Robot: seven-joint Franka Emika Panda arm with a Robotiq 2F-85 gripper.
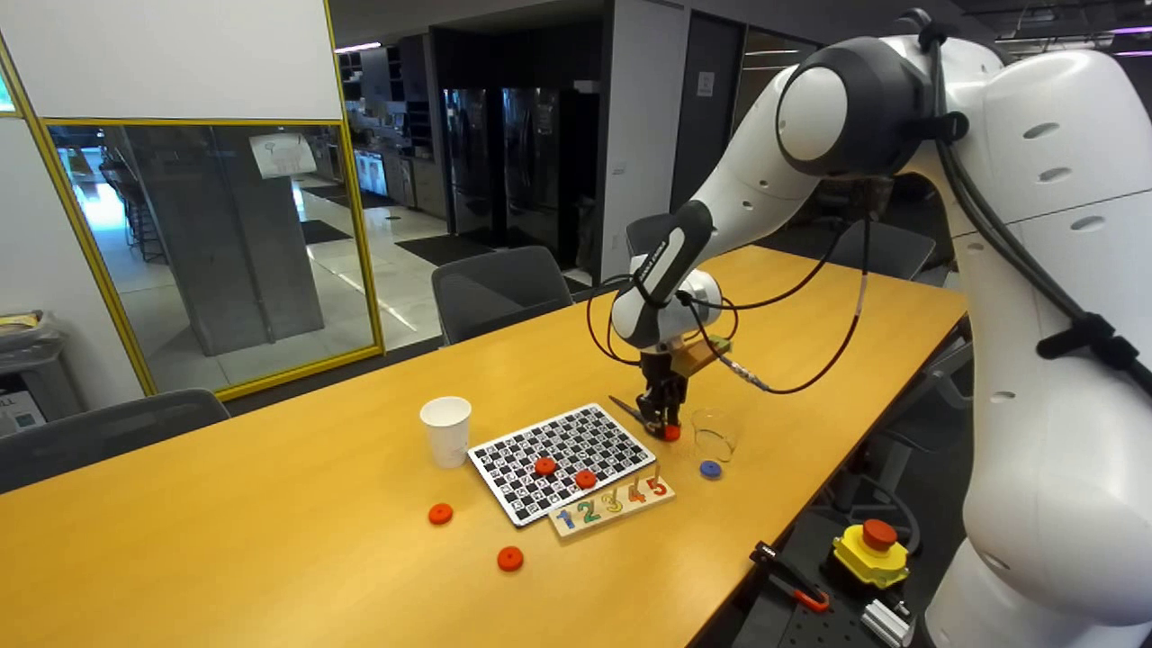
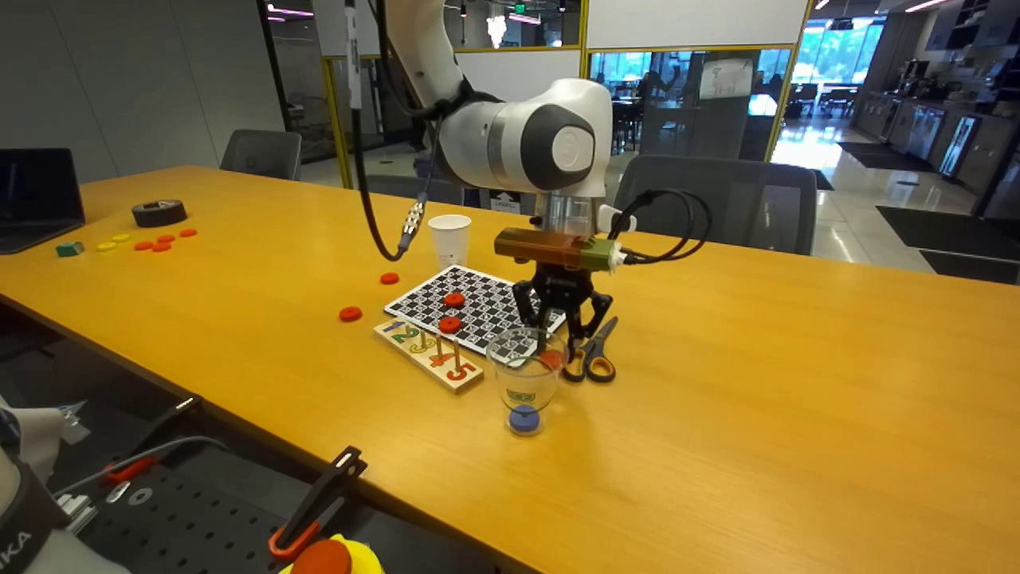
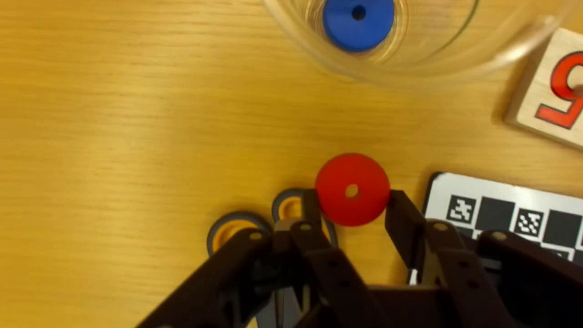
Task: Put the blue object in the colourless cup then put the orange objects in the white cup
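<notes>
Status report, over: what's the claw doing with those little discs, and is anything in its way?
Claw closed on orange-red disc. Blue disc inside clear cup. White cup across the checkerboard. Scissors close beside claw, might snag.

Fridges point(image 1: 531, 162): backdrop of an exterior view, looking down across the table point(image 1: 270, 576), arm point(image 1: 1035, 378) large and close at right.
Laptop point(image 2: 36, 199): far left of an exterior view, also angled down, arm's base point(image 2: 48, 534) cropped lower left.
Blue disc point(image 3: 358, 32): top of wrist view, steep down-look, very near.
Checkerboard point(image 1: 567, 445): in both exterior views; corner only in wrist view.
</notes>
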